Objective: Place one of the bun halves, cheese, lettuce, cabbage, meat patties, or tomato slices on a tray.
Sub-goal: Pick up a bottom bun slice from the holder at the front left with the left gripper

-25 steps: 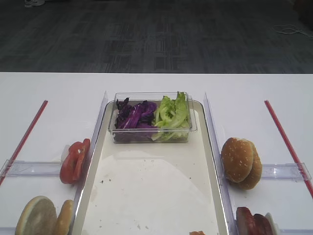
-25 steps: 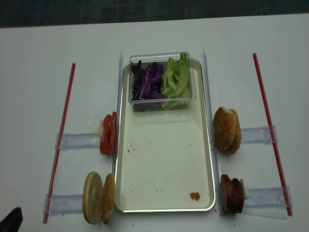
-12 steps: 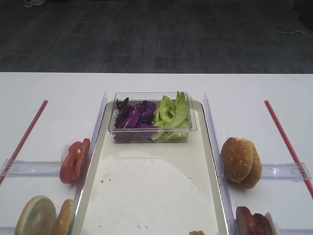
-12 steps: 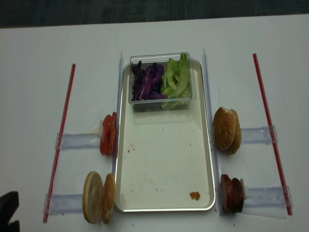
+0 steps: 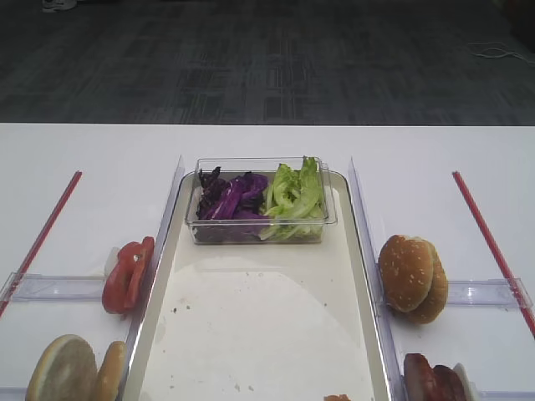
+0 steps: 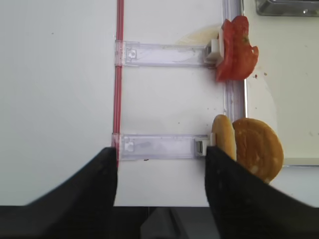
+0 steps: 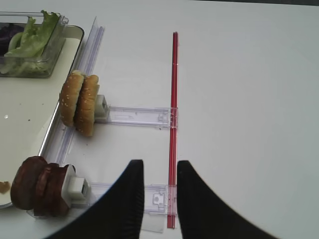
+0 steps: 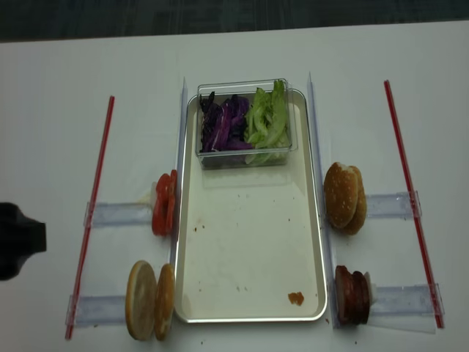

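Note:
The cream-white tray (image 8: 249,242) lies in the middle with nothing on its bare floor but crumbs. Two bun halves (image 8: 141,299) stand on edge by its near left corner, just right of my left gripper (image 6: 162,199), which is open and holds nothing. Tomato slices (image 8: 164,204) stand further up that side. Meat patties (image 7: 37,191) sit left of my right gripper (image 7: 159,167), whose jaws stand apart over a clear rail, nothing between them. Lettuce (image 8: 267,121) and cabbage (image 8: 223,125) fill a tub. Cheese is out of view.
The clear tub (image 8: 243,123) sits on the tray's far end. Domed bun tops (image 8: 343,196) stand right of the tray. Red strips (image 8: 89,220) (image 8: 410,198) and clear rails (image 8: 117,214) run along both sides. A small orange scrap (image 8: 295,298) lies near the tray's front right corner.
My left arm has come up along the left edge of the top view, from the bottom corner to level with the tomato slices. The food has not moved.

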Motion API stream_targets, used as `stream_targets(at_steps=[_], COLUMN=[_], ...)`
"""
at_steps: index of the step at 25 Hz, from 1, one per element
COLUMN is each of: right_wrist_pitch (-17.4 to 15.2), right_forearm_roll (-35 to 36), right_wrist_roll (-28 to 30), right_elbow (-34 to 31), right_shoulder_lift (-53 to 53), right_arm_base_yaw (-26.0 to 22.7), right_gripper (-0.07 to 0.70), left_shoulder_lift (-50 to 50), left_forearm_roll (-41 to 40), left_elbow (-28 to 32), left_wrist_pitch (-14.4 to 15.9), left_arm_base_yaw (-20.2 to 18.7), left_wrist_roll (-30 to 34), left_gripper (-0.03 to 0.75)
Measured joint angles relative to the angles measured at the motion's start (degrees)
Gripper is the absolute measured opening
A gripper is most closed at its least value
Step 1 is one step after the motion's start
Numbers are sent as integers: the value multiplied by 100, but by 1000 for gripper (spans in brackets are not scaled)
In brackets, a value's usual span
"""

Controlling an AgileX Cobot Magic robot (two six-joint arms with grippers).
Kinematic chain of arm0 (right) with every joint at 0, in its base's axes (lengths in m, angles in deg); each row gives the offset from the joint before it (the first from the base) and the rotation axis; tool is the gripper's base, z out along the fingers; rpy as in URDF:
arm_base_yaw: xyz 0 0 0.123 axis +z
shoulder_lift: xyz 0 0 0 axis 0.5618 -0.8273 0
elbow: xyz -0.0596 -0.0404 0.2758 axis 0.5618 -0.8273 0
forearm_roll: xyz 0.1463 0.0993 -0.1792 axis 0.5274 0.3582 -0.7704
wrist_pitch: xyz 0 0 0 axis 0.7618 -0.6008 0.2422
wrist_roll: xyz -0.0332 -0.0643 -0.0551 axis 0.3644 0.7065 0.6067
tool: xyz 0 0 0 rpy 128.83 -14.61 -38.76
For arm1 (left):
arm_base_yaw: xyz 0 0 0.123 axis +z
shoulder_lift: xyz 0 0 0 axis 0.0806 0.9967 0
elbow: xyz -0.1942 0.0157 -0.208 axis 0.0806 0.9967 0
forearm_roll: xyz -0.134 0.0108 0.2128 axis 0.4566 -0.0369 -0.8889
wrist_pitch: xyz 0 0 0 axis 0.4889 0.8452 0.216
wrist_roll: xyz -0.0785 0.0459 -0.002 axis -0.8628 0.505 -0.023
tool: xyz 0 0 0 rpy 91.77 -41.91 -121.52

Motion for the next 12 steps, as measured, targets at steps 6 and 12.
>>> stream_targets(at_steps=[6,12], right_wrist_pitch=[0,0], right_forearm_roll=[0,0], right_wrist_roll=[0,0], right_elbow=[0,0], right_shoulder_lift=[0,0], right_arm_base_yaw=[0,0], right_gripper=[201,201], left_shoulder_lift=[728,748], left_forearm_roll=[197,334], left_elbow=[-210,-221], left_wrist_pitch=[-35,-35], left_arm_base_yaw=[-22,-141], left_wrist_roll=[19,19], left_gripper=[412,412])
